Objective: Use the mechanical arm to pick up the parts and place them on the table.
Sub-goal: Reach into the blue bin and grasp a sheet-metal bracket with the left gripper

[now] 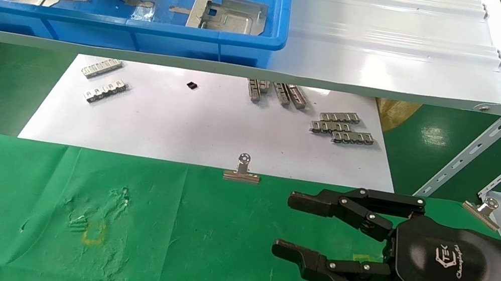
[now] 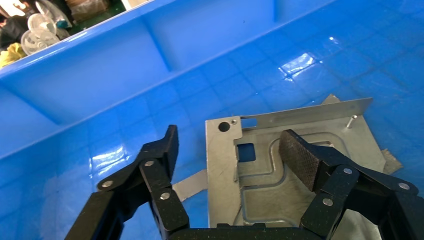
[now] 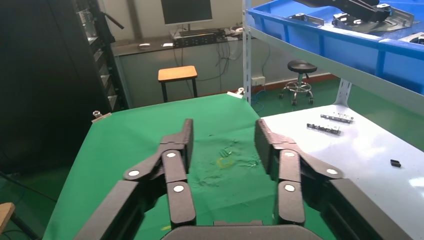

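1. On the right gripper point(image 1: 282, 224), hovering spread and empty over the green counter point(image 1: 16, 203), a white logo reads partly "TEK".
2. Inside the blue bin point(image 1: 247, 40) lie three parts point(image 1: 228, 13).
3. Left gripper point(image 2: 227, 147) fingers point(image 2: 300, 157) straddle one part point(image 2: 260, 170), open.

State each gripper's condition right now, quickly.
Left gripper: open, fingers either side of a part in the blue bin, not gripping.
Right gripper: open, empty, over the table.
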### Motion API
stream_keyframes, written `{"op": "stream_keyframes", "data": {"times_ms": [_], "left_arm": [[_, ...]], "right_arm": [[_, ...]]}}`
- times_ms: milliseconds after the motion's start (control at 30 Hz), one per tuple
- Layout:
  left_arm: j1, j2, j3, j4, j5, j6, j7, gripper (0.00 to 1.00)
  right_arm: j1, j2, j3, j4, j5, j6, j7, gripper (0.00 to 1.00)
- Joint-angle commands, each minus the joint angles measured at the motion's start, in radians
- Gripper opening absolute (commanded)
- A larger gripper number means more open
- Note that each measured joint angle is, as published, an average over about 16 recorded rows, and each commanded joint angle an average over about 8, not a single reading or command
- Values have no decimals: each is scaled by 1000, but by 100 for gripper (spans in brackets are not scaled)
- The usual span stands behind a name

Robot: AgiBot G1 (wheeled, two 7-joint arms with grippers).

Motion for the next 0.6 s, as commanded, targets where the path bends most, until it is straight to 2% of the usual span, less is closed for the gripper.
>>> {"op": "stream_keyframes", "data": {"times_ms": [33,600], "left_arm": [[0,1,0,1,0,-4,-5,0],[-15,-30,-6,-5,-9,20,-23,0]], "right_arm": [[0,0,0,0,0,0,0,100],[0,0,0,0,0,0,0,100]]}}
